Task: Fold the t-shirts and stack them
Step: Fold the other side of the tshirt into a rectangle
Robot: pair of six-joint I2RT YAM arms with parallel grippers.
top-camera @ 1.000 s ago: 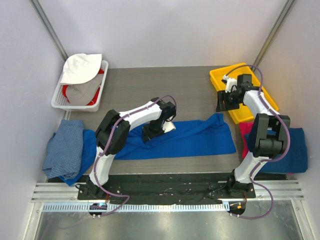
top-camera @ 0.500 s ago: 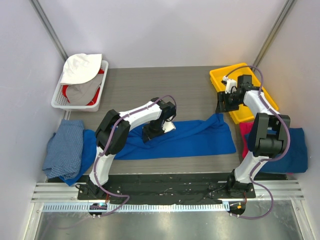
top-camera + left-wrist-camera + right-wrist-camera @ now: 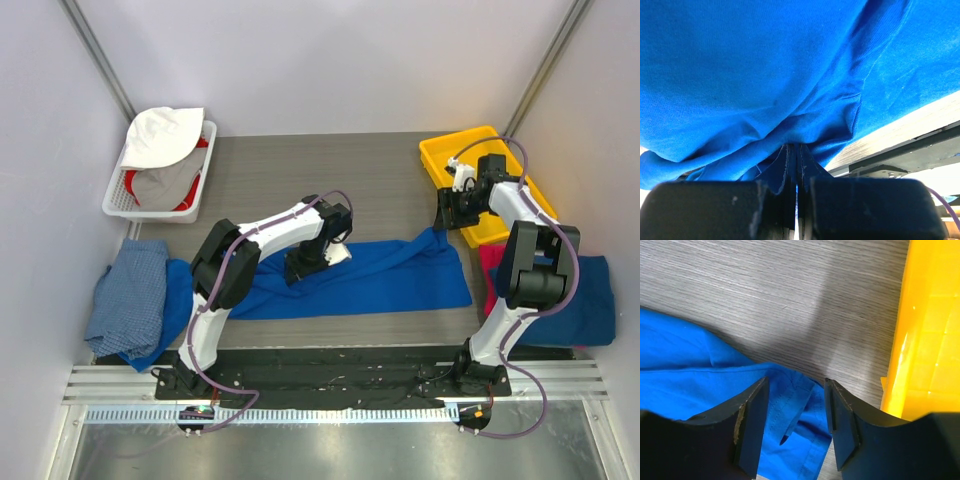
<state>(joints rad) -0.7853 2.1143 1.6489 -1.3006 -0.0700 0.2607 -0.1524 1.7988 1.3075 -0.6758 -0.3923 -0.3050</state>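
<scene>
A royal blue t-shirt point(image 3: 380, 275) lies folded into a long band across the middle of the table. My left gripper point(image 3: 305, 262) is shut on a pinch of its cloth point(image 3: 795, 155) near the band's left-middle. My right gripper point(image 3: 447, 215) is open and hovers over the shirt's far right corner point(image 3: 800, 405), which lies between its fingers point(image 3: 752, 415). A checked blue shirt point(image 3: 135, 300) lies heaped at the left edge. A blue shirt over a magenta pink one point(image 3: 590, 300) lies at the right edge.
A yellow tray point(image 3: 470, 150) stands at the back right, close to my right gripper; its wall shows in the right wrist view point(image 3: 930, 330). A white basket point(image 3: 205, 170) holding white, grey and red cloth stands at the back left.
My right gripper has moved slightly right and nearer, down toward the shirt's far right corner. The left arm and the shirt have not moved.
</scene>
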